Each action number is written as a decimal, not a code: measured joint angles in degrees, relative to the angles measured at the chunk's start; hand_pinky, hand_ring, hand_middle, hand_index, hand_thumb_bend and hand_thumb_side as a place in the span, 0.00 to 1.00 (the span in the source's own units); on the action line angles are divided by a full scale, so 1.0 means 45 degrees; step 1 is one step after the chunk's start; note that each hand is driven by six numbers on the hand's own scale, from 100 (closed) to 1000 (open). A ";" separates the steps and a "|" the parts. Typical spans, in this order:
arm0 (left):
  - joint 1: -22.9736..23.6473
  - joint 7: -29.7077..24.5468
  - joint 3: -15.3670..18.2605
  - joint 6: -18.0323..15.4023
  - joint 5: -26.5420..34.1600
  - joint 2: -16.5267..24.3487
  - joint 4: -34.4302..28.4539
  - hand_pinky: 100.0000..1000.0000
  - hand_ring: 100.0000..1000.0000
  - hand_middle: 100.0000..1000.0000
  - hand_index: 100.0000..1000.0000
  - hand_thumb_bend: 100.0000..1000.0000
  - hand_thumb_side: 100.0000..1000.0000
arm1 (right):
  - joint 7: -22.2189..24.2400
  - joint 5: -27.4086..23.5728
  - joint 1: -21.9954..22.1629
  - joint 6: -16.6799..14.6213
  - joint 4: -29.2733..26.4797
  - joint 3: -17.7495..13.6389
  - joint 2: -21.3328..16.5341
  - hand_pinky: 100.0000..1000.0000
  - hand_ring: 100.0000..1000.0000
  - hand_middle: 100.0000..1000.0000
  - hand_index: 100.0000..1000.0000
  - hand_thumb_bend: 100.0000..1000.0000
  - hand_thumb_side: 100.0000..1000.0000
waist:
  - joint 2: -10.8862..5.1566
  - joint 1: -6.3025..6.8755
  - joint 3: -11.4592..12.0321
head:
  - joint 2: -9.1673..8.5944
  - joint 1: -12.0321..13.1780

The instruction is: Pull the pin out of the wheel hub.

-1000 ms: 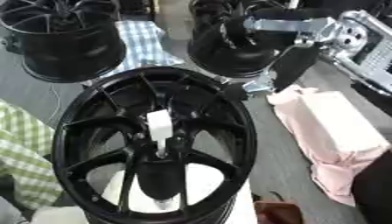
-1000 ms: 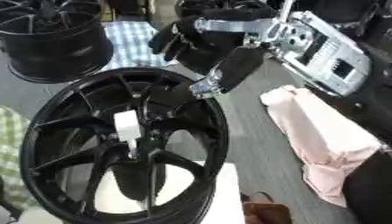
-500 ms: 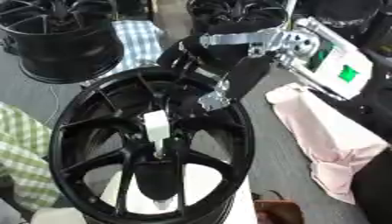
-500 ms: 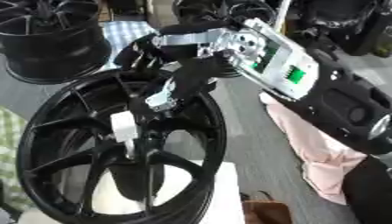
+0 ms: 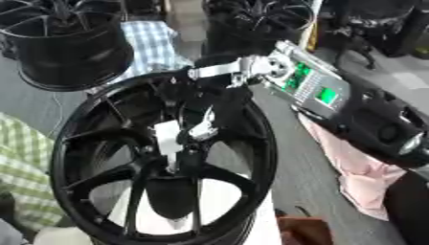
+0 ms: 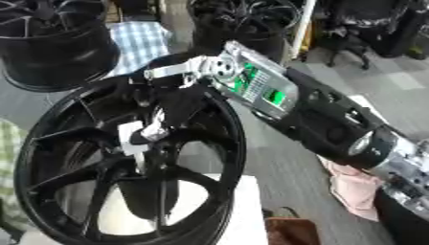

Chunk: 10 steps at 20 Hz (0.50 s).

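Observation:
A black spoked wheel hub (image 5: pixel 261 143) lies flat in the middle of the view. A white pin (image 5: pixel 167 139) stands upright at its centre. My right hand (image 5: pixel 201 100) comes in from the upper right and hangs over the hub, fingers reaching mostly sideways and slanting down. One fingertip (image 5: pixel 204 130) sits right beside the pin's right side, touching or nearly touching it. The fingers are not curled round the pin. My left hand does not show in either view.
Two more black wheels stand at the back left (image 5: pixel 67 48) and back centre (image 5: pixel 251 24), with a blue checked cloth (image 5: pixel 155 43) between them. A pink cloth (image 5: pixel 360 172) lies to the right, a green checked cloth (image 5: pixel 25 177) to the left.
My right arm has swung from the back right leftward and down over the hub, bringing the fingers from the rim to the pin. The pin has not moved.

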 measured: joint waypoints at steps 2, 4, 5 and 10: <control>-0.0005 0.0008 -0.0017 0.0021 0.0000 -0.0002 -0.0020 0.45 0.26 0.62 0.66 0.00 0.88 | 0.0031 0.0462 -0.0041 -0.0064 0.0292 0.0125 0.0229 0.85 0.89 0.85 0.93 0.36 0.33 | 0.0001 0.0000 0.0000 | 0.0000 0.0000; -0.0011 0.0003 -0.0043 0.0040 0.0001 -0.0006 -0.0022 0.45 0.26 0.62 0.66 0.00 0.88 | 0.0078 0.0832 -0.0045 -0.0140 0.0545 0.0264 0.0431 0.85 0.88 0.84 0.92 0.38 0.32 | 0.0002 0.0001 0.0004 | 0.0000 -0.0002; -0.0014 0.0000 -0.0054 0.0048 0.0005 -0.0009 -0.0022 0.45 0.26 0.62 0.66 0.00 0.87 | 0.0121 0.0991 -0.0051 -0.0184 0.0658 0.0335 0.0522 0.85 0.88 0.84 0.92 0.36 0.33 | 0.0003 0.0005 0.0007 | 0.0000 -0.0007; -0.0055 -0.0011 -0.0069 0.0090 0.0076 -0.0105 -0.0025 0.45 0.26 0.62 0.66 0.00 0.87 | 0.0411 0.1594 -0.0148 -0.0452 0.1071 0.0614 0.0898 0.84 0.86 0.81 0.89 0.35 0.33 | 0.0005 0.0058 0.0041 | 0.0001 -0.0056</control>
